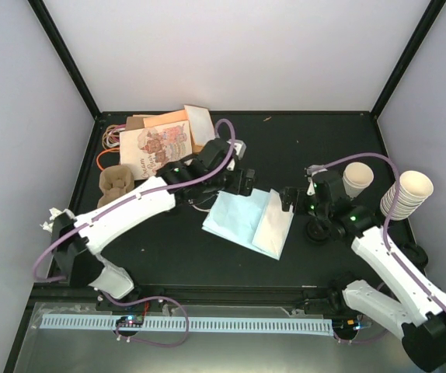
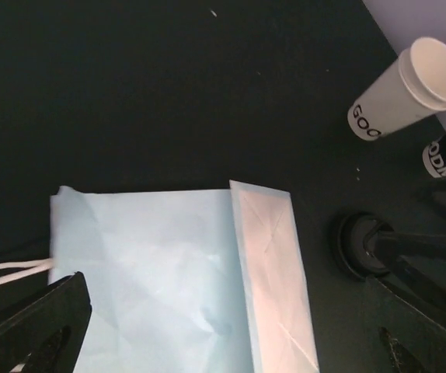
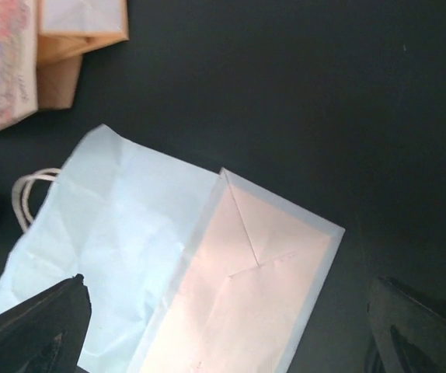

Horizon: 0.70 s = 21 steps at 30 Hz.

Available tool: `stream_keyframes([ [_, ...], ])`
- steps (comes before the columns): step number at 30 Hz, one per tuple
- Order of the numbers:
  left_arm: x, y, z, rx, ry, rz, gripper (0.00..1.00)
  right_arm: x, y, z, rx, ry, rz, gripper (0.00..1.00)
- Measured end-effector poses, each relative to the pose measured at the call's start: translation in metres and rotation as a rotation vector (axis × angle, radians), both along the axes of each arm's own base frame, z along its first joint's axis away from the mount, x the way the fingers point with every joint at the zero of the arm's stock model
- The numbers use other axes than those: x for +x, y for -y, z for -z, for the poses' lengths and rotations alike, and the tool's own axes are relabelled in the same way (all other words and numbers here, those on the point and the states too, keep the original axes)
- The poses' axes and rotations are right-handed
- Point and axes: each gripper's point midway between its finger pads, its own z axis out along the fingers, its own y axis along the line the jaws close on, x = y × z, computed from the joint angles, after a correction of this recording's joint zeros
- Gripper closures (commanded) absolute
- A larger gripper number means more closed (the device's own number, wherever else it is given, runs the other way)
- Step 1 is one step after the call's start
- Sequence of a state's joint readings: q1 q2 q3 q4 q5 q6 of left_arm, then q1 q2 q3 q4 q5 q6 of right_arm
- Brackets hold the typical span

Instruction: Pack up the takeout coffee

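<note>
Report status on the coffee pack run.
Open, empty: left claw and right claw, both over the blue bag. Unpacked: takeout coffee upright on table beside bag. Bag lies flat, folded; right arm partly hides the cup.

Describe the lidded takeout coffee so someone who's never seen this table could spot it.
Find the light blue paper bag lying flat in the middle. Just off its right edge stands the takeout coffee. Unlike the lidless cream cups farther back and right, it wears a round black lid, so from above it looks like a black disc.
</note>
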<state>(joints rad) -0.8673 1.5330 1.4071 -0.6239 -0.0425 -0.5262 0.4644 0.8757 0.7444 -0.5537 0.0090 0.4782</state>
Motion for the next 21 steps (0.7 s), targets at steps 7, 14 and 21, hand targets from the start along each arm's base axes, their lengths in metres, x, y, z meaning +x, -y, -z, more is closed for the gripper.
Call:
stream_keyframes([
  [7,0.005,-0.062,0.005,0.056,0.053,-0.074,0.03,0.004,0.000,0.031,-0.052,-0.144,0.069,0.00],
  [14,0.009,-0.107,0.056,0.119,-0.047,-0.079,0.05,0.000,-0.005,0.036,-0.069,-0.156,0.094,0.00],
  [21,0.000,-0.102,0.071,0.100,-0.078,-0.003,0.05,0.002,-0.009,0.044,-0.069,-0.181,0.107,0.00],
])
